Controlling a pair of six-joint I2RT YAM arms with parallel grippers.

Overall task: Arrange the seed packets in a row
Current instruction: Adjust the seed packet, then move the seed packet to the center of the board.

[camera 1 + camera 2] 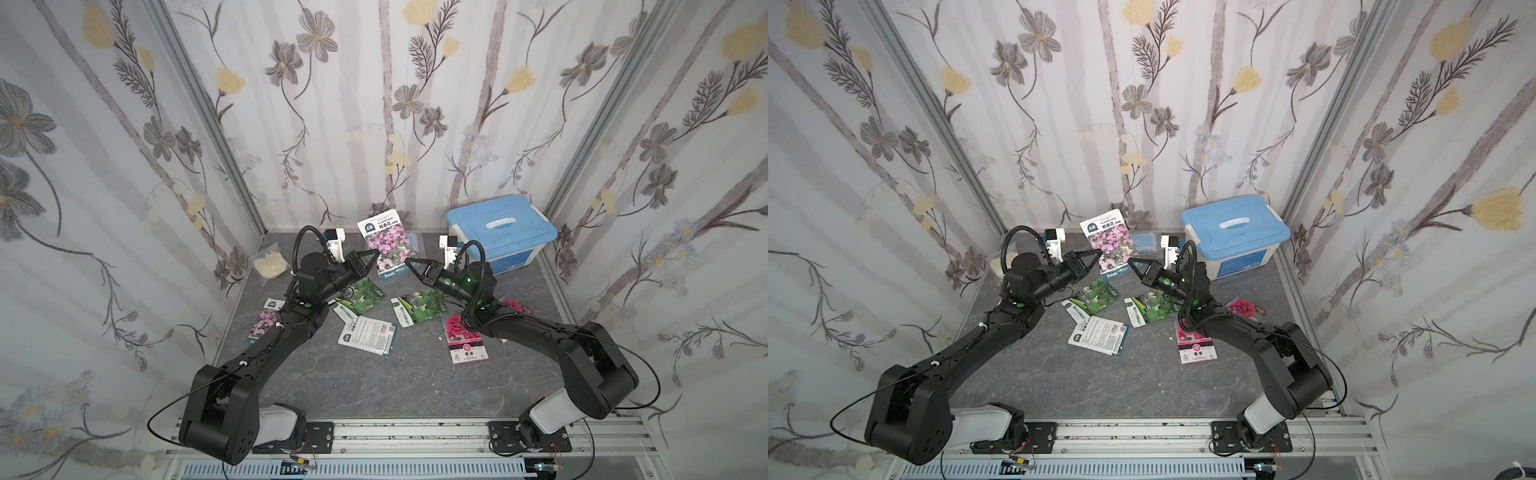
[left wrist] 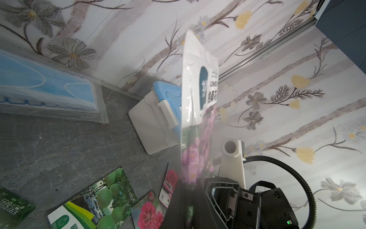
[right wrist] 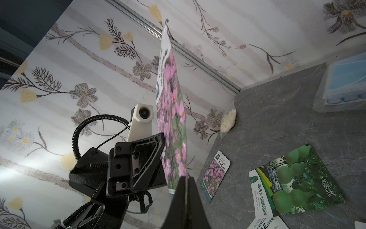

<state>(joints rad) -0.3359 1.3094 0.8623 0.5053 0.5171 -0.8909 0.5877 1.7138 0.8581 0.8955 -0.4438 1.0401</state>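
Held packet: a purple packet (image 1: 386, 245) stood upright in the air over the back of the surface (image 1: 374, 386), pinched from two sides.
Left fingers: the left fingers (image 1: 377, 252) were closed on its left edge.
Right fingers: the right fingers (image 1: 408, 261) were clamped on its lower right corner (each wrist view showed the packet edge-on in its own grip).
Why so: the double hold looked like a hand-over between arms, probably to carry the packet to its place.
Loose packets: six lay askew on the surface, not in a row. They were a gourd packet (image 1: 362, 296), a second gourd packet (image 1: 420, 308), a white-backed packet (image 1: 368, 334), a left purple packet (image 1: 262, 326), a red packet (image 1: 463, 338) and a far red packet (image 1: 515, 307).
Box: the blue-lidded box (image 1: 519, 232) at back right sat shut, its contents unseen.
Bags: the mask bag (image 2: 47, 87) held blue masks, and the cream bag (image 1: 271, 262) held pale stuff.
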